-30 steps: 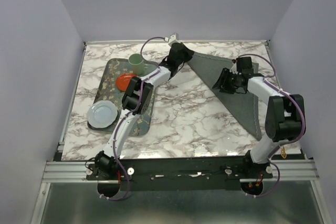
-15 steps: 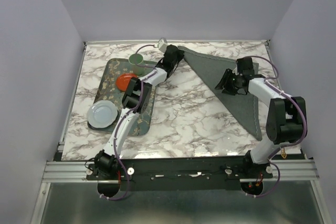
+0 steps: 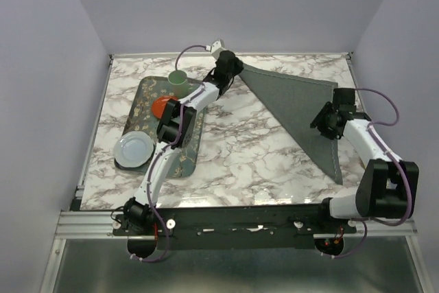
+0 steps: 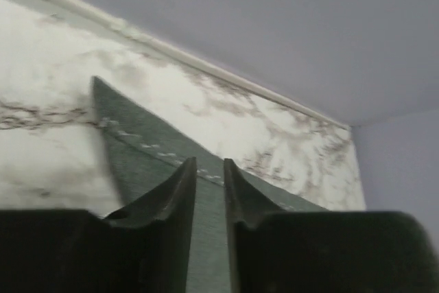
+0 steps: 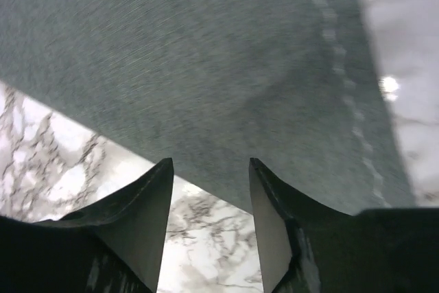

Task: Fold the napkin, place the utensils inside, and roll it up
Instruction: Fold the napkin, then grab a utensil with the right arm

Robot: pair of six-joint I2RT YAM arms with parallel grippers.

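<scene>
Top cam sits high up behind the arms (image 3: 161,159), tilted down and forward, so it takes in the whole table (image 3: 233,169) with the bases along the bottom edge. Left wrist cam rides low right behind the left fingers (image 4: 168,204), skimming the napkin (image 4: 137,162) and facing the back wall (image 4: 274,18) and far right corner. Right wrist cam points almost straight down past the right fingers (image 5: 137,224), very close on cloth and marble. All three catch the napkin, and the top view also shows both wrists.
</scene>
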